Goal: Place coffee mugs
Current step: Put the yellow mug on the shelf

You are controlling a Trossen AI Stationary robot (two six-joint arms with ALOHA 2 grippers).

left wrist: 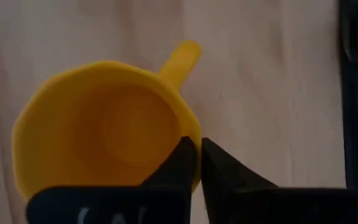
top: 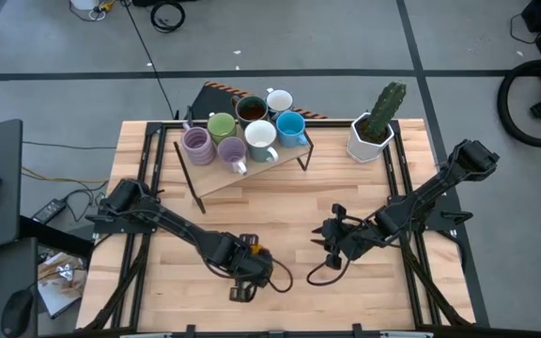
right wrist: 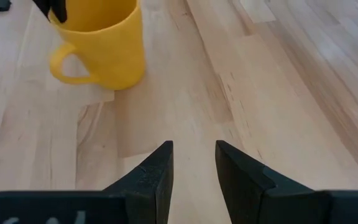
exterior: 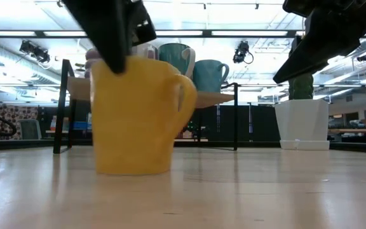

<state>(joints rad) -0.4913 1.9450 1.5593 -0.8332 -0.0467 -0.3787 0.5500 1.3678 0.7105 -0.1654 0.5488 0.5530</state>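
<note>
An orange-yellow coffee mug (top: 256, 251) stands upright on its base on the wooden table, near the front edge, left of middle. It also shows as the mug (exterior: 135, 114) in the low view, its handle (left wrist: 182, 56) sticking out sideways. My left gripper (left wrist: 197, 155) is shut on the mug's rim. My right gripper (top: 332, 246) hovers open above bare table to the mug's right, with nothing between its fingers (right wrist: 154, 174). Several more coffee mugs (top: 242, 131), purple, green, dark brown, white and blue, stand on a raised wooden shelf (top: 252, 174) at the far side. My left gripper pinches the mug's rim wall (left wrist: 195, 177), to one side of the handle. One finger (left wrist: 179, 165) is inside the cup and the other (left wrist: 225, 174) outside. The fingers come steeply from above, pointing down. The mug stands upright with its base (exterior: 132, 168) on the table.
A white hexagonal pot with a cactus (top: 374, 131) stands at the far right, beside the shelf. Black rails (top: 407, 178) run along the table's left and right sides. Bare wood (right wrist: 260, 93) lies between the mug and the shelf.
</note>
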